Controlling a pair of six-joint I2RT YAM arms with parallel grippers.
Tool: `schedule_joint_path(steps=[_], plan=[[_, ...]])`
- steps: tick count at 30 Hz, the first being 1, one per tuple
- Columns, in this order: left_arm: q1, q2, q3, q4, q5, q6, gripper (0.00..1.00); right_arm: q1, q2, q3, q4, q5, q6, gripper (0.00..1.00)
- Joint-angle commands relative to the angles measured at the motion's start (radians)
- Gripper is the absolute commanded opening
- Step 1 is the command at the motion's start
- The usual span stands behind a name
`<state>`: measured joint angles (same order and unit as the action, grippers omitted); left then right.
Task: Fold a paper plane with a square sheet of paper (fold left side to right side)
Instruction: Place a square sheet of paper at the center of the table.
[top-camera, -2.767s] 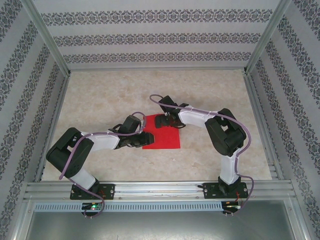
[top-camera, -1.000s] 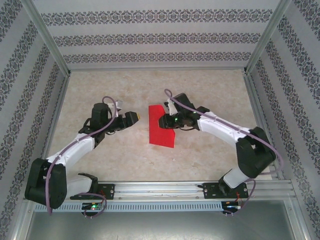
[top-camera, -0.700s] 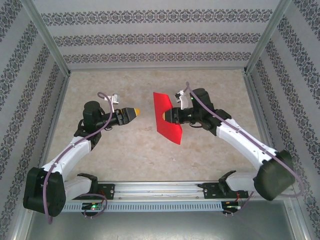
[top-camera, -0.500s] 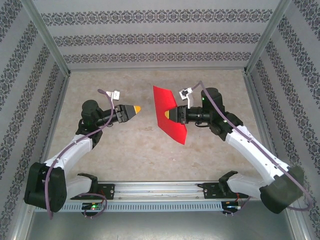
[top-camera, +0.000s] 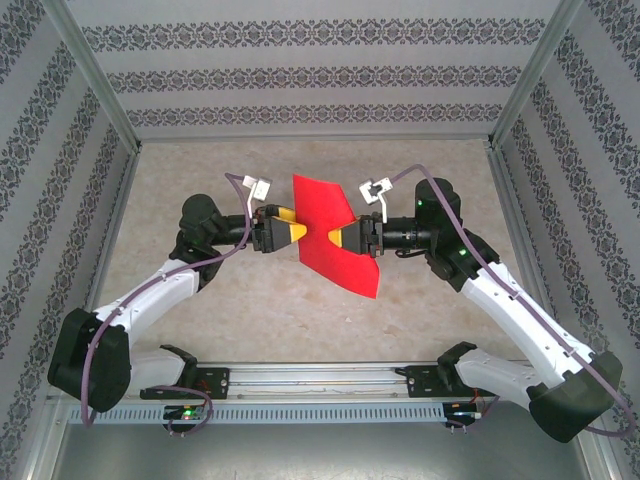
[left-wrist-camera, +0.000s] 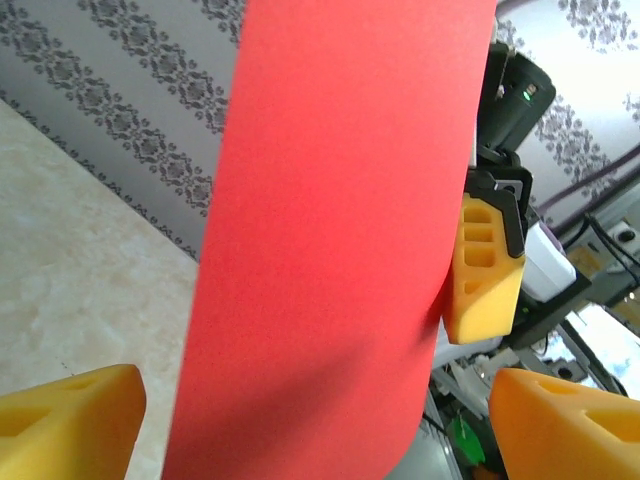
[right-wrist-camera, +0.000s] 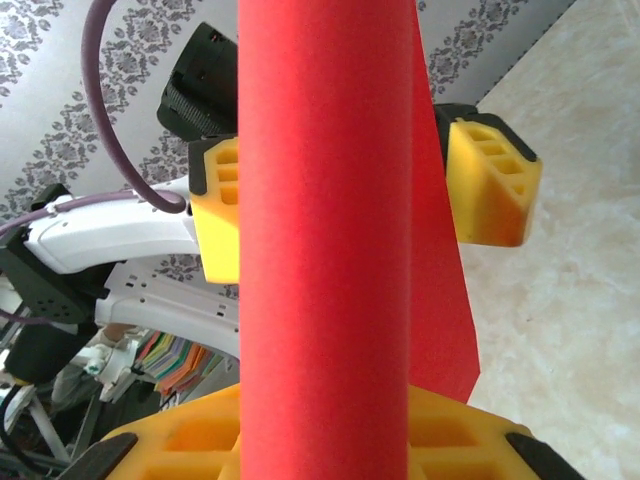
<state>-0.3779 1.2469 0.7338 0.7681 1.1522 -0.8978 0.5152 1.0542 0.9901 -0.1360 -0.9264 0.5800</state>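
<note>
Top view. We counted one red sheet, two grippers and two arms. The sheet hung in the air above the counter, longer than wide. Its long axis ran from far to near, and the near end leaned to the right. It narrowed at mid-length, where the grippers met it. The right gripper was clamped on the sheet's right edge. The left gripper sat at the left edge, facing it.

Left wrist view. We saw one sheet, its long axis running bottom to top of the frame and leaning right toward the top. The left gripper's own two yellow fingers stood wide apart in the lower corners. The sheet passed between them with a gap on each side, so this gripper was released. One yellow finger of the right gripper pressed against the sheet's right edge. The counter showed pale at the left.

Right wrist view. One sheet rose straight up the middle of the frame from between the right gripper's own yellow fingers, which grasped it. Its long axis was vertical, and a further part of it showed behind at the right. Beyond it, the left gripper's two fingers stood one on each side of the sheet, spread apart. We could not tell whether they touched it.
</note>
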Motion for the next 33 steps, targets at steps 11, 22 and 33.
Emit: schedule_joint_path(steps=[11,22,33], plan=[[-0.02,-0.029,0.036,-0.125,0.005,0.145,0.51,-0.038,-0.016,0.004,-0.052,0.011,-0.049,0.27],[-0.021,-0.061,0.035,-0.293,-0.058,0.236,0.1,-0.065,-0.021,-0.011,-0.107,0.052,-0.079,0.36],[-0.021,-0.02,-0.016,-0.537,-0.2,0.251,0.0,-0.128,-0.078,-0.051,-0.307,0.377,-0.118,0.71]])
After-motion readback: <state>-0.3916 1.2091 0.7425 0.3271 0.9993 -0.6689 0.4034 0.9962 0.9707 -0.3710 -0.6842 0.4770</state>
